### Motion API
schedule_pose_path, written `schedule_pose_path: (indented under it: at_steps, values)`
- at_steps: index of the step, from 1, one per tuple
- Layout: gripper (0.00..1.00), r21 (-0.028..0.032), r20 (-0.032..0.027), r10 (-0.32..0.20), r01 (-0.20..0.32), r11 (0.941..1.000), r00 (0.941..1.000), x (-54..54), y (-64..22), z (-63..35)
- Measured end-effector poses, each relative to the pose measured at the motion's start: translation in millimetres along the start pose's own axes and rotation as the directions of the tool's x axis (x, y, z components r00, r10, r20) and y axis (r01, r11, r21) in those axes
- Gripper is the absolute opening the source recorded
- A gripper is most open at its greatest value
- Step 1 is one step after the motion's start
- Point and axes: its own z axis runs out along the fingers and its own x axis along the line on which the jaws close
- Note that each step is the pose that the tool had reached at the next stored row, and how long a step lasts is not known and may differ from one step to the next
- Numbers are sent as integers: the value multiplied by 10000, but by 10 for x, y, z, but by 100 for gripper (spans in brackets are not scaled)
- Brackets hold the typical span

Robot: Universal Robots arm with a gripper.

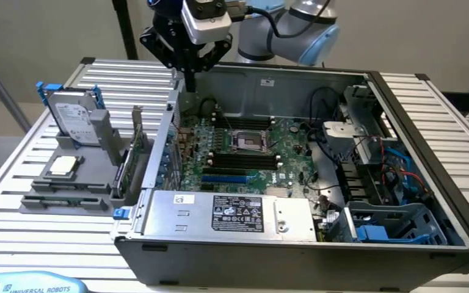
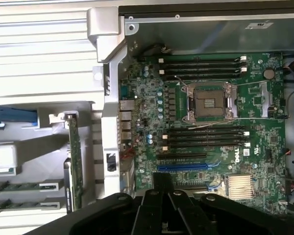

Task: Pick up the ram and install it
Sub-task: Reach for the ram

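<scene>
We cannot follow the ram [image 2: 25,186] along its whole length: in the wrist view it lies flat in the grey holder [image 1: 96,178] outside the case, a second green stick [image 2: 25,203] just beside it, and both are cut off by the picture's edge. In the exterior view the holder's front slots partly hide the sticks, but we can pick them out. The gripper's [image 2: 162,188] own dark body hides the near strip of the motherboard [image 2: 255,122]. The arm reaches over the rear wall of the open computer case [image 1: 300,85], its wrist turned straight down. The gripper [image 1: 192,82] hangs above the case's back corner on the exterior view's left, well apart from the ram. Its fingers seem drawn together, with nothing between them. The black memory slots [image 2: 206,134] flank the processor socket [image 2: 209,102].
</scene>
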Motion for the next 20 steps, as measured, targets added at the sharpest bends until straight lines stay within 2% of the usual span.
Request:
schedule_pose_path:
  at_steps: [12,20]
  values:
    - [11,1,0,0,0,10000,10000,542,-62,1]
    - [11,1,1,0,0,10000,10000,903,-135,15]
